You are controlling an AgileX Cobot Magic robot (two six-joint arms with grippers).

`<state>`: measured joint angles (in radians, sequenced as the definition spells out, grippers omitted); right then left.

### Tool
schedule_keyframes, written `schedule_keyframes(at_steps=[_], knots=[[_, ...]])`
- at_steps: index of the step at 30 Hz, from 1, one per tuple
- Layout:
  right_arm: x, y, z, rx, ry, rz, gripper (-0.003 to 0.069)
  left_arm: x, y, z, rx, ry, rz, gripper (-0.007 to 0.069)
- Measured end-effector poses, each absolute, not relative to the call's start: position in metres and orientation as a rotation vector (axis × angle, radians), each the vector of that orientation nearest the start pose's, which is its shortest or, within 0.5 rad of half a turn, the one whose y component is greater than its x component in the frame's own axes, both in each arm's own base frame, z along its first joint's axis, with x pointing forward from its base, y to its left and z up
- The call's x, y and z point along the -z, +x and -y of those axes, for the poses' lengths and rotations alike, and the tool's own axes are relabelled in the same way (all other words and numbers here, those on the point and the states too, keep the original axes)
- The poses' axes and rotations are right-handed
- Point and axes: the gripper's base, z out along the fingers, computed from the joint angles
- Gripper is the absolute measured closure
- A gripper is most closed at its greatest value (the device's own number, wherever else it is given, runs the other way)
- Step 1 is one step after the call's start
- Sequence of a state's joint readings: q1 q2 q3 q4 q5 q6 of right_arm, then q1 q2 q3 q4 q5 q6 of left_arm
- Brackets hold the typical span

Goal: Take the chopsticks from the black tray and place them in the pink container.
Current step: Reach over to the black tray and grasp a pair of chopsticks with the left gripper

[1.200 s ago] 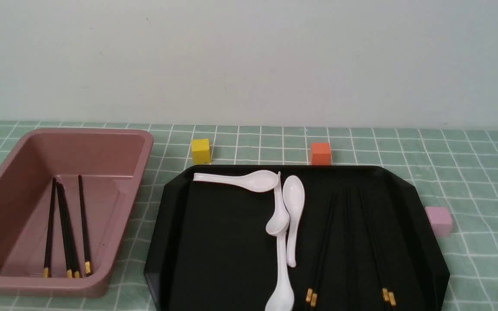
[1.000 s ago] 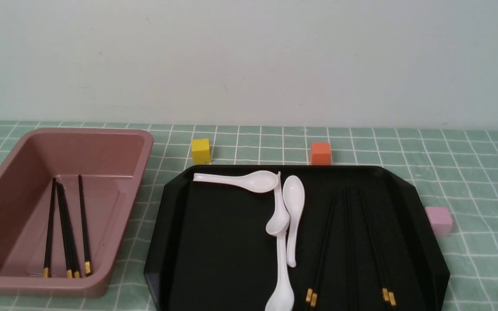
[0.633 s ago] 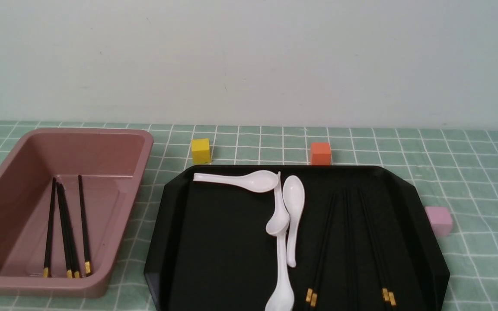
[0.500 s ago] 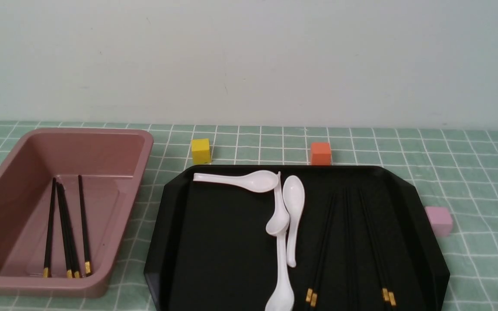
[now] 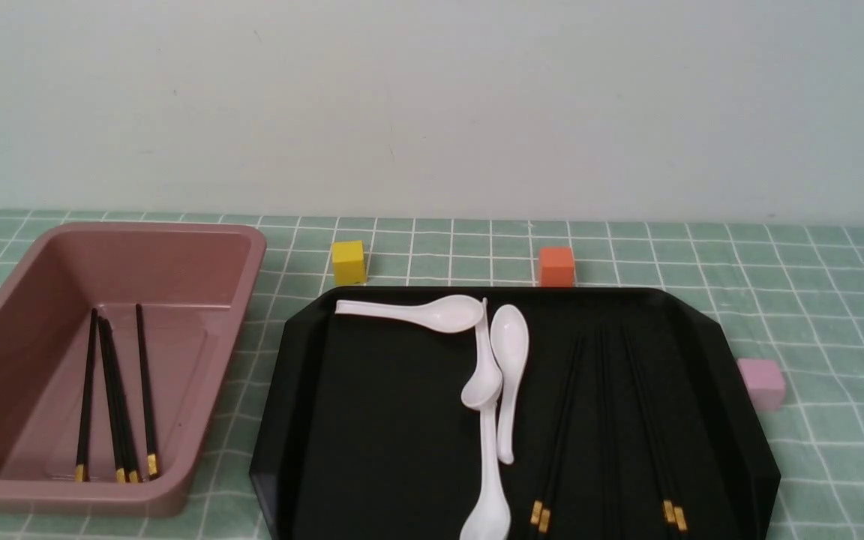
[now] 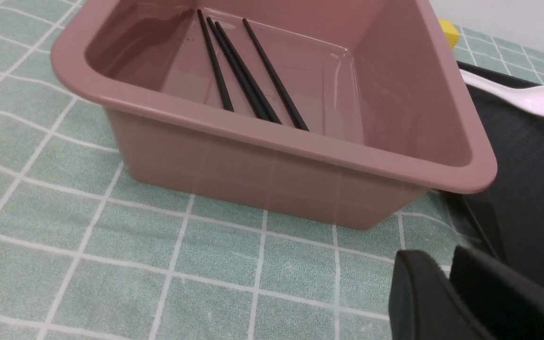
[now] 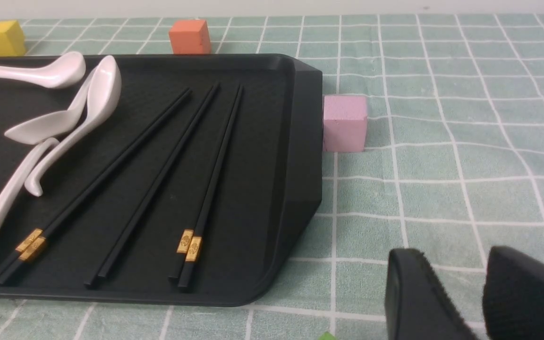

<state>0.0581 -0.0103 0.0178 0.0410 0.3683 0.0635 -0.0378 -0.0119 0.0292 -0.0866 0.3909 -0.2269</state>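
A plain pale wall backs a green checked cloth. On it the black tray (the widest thing here) sits just right of the pink container. Six chopsticks lie on the tray's right half beside white spoons; four more lie inside the container. The left gripper is partly open, empty; whether the right gripper is closed cannot be told.
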Motion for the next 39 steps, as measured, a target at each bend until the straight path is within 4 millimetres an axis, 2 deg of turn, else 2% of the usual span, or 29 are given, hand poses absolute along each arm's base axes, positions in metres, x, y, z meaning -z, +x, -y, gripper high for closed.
schedule_keyframes(at_steps=[14,17,23,25,29,31,33,34,36,37,38,39], knots=[[-0.175,0.052,-0.004,-0.125,0.030,-1.861,0.0419,-0.170,0.052,0.006,0.296,-0.257,-1.873,0.0493],[-0.175,0.052,-0.004,-0.125,0.030,-1.861,0.0419,-0.171,0.052,0.010,0.479,-0.417,-1.849,0.0491],[-0.175,0.052,-0.004,-0.125,0.030,-1.861,0.0419,-0.178,0.051,0.022,1.085,-0.929,-1.686,0.0488],[-0.175,0.052,-0.004,-0.125,0.030,-1.861,0.0419,-0.181,0.052,0.024,1.207,-1.020,-1.628,0.0487],[-0.175,0.052,-0.004,-0.125,0.030,-1.861,0.0419,-0.188,0.053,0.022,1.298,-1.096,-1.508,0.0487],[-0.175,0.052,-0.004,-0.125,0.030,-1.861,0.0419,-0.197,0.054,0.019,1.372,-1.145,-1.398,0.0503],[-0.175,0.052,-0.004,-0.125,0.030,-1.861,0.0419,-0.207,0.053,0.019,1.368,-1.100,-1.372,0.0526],[-0.175,0.052,-0.004,-0.125,0.030,-1.861,0.0419,-0.219,0.051,0.018,1.348,-1.035,-1.357,0.0549],[-0.175,0.052,-0.004,-0.125,0.030,-1.861,0.0419,-0.257,0.043,0.019,1.287,-0.853,-1.325,0.0617],[-0.175,0.052,-0.004,-0.125,0.030,-1.861,0.0419,-0.266,0.042,0.019,1.268,-0.816,-1.331,0.0633],[-0.175,0.052,-0.004,-0.125,0.030,-1.861,0.0419,-0.274,0.042,0.020,1.248,-0.782,-1.344,0.0637],[-0.175,0.052,-0.004,-0.125,0.030,-1.861,0.0419,-0.294,0.048,0.025,1.181,-0.692,-1.437,0.0637]])
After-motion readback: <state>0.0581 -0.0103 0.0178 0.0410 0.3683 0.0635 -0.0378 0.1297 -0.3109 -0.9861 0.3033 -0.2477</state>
